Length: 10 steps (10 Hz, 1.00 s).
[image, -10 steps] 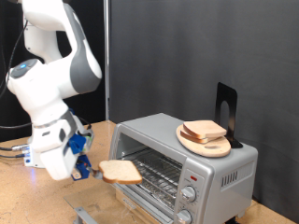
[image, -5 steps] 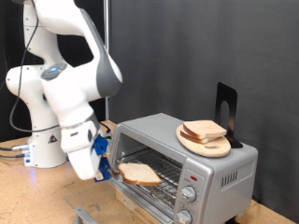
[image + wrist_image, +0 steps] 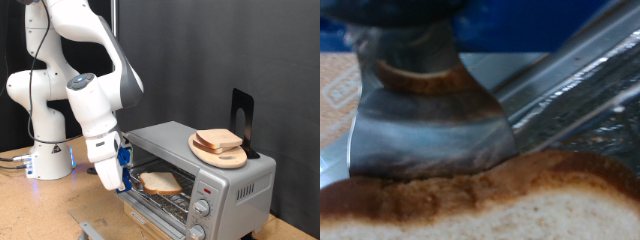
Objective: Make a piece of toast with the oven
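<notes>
Gripper: the gripper (image 3: 128, 180) sits at the mouth of the oven (image 3: 196, 176), on the exterior view's left side of the opening, level with the wire rack.

Fingers: clamped on a metal spatula that carries the piece of toast (image 3: 160, 182) — the wrist view shows its blade running under the browned crust (image 3: 480, 195).

Toast position: inside the oven cavity, lying flat just over the wire rack (image 3: 178, 184); whether it already rests on the wires I cannot tell.

Key relation: the slice extends away from the fingers toward the exterior view's right, deeper into the oven — the edge by the spatula is the one nearest the opening.

Long axis: the slice lies roughly level, its broad face up, running in line with the rack.

Oven door: open, folded down below the opening.

Other slices: two look-alike slices (image 3: 218, 140) lie on a round wooden board (image 3: 220, 153) on top of the oven, well apart from the gripper.

Worktop: the wooden worktop (image 3: 40, 205) carries the oven and the arm's base.
</notes>
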Available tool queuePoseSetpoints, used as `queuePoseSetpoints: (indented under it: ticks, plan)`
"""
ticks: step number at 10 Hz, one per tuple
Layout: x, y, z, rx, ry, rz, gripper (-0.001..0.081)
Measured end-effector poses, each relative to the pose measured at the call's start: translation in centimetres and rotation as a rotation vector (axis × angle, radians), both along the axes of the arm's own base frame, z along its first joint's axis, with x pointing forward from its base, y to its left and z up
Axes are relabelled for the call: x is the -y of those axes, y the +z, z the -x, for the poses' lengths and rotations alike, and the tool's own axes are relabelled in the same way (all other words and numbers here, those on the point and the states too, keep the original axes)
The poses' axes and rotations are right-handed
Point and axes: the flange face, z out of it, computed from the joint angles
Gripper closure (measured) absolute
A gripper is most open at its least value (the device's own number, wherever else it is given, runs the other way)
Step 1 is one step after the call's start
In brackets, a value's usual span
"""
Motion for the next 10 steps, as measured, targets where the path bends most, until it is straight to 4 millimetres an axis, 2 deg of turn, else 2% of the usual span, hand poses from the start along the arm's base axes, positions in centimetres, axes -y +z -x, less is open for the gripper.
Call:
queuePoseSetpoints:
  ticks: [3,10]
  plan:
    - [0.1,-0.2,1.6,-0.002,0.015,0.007,0.0417]
    - [4.3,0.0,5.4,-0.028,-0.028,0.026,0.0417]
